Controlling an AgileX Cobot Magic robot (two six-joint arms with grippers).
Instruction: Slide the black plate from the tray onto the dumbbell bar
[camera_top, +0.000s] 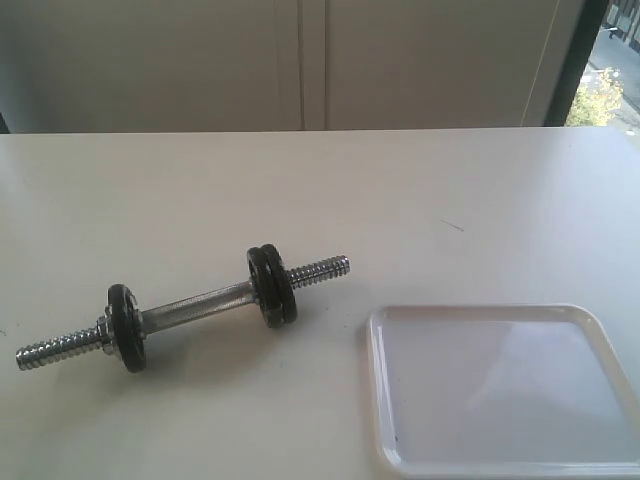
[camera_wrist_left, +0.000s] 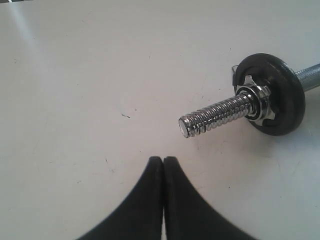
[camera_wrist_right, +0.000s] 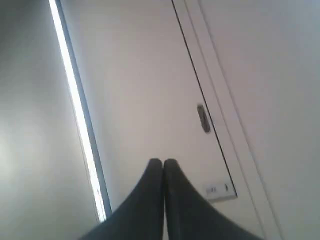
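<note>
The chrome dumbbell bar lies slantwise on the white table. Two black discs sit pressed together on its right part; the outer one, toward the bare thread, is the black plate. A single black disc with a nut sits at the left end. The white tray holds nothing. In the left wrist view my left gripper is shut and empty, just short of the threaded tip and that single disc. My right gripper is shut and empty, facing a wall. Neither gripper shows in the exterior view.
The tray reaches the table's front right corner and runs out of the exterior view. A pale wall with a door seam and a light strip fills the right wrist view. A window lies at the far right.
</note>
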